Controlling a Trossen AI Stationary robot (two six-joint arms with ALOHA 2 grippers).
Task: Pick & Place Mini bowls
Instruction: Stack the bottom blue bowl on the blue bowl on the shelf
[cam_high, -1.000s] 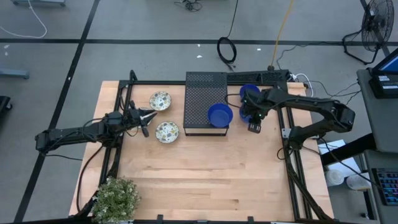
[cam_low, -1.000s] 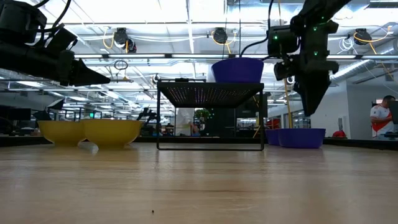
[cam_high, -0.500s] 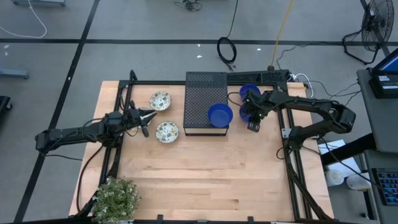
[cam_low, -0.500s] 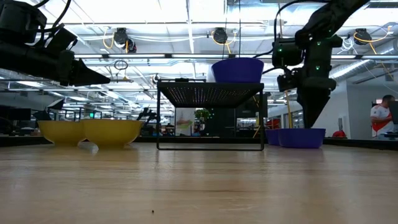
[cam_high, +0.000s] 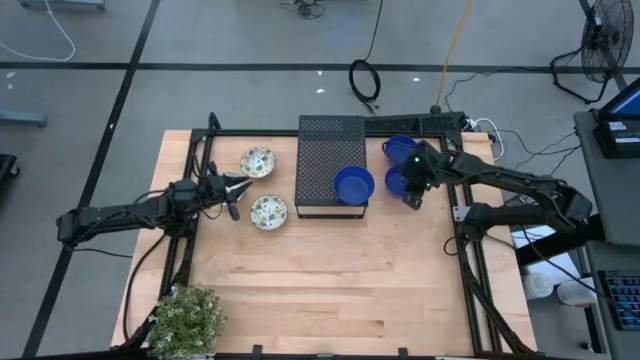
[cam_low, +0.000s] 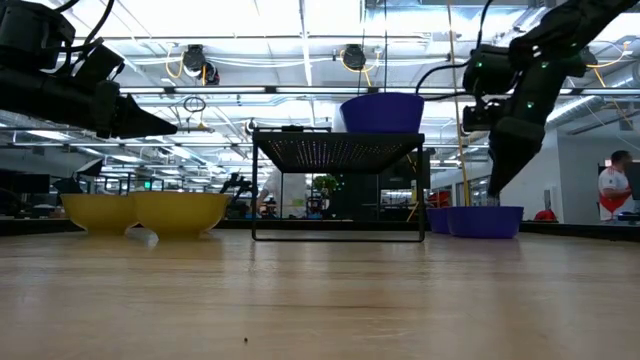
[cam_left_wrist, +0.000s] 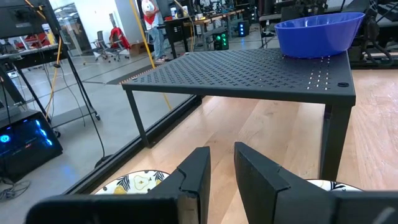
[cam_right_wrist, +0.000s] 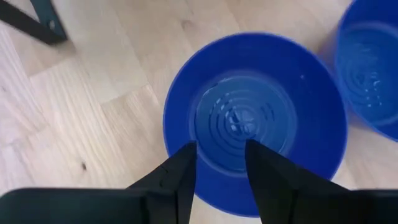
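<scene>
I have the right gripper (cam_right_wrist: 219, 163) poised directly above a blue mini bowl (cam_right_wrist: 255, 121) that sits on the table just right of the black perforated stand (cam_high: 331, 166), its fingers parted and empty, both over the bowl's inside; a second blue bowl (cam_high: 400, 148) sits just behind it and a third (cam_high: 353, 184) rests on the stand. The left gripper (cam_left_wrist: 219, 169) waits between the two floral bowls (cam_high: 258, 161), slightly parted, holding nothing. The glaze looks hard, slick and chippable, so I'd pinch the rim wall firmly, one finger inside, one outside.
</scene>
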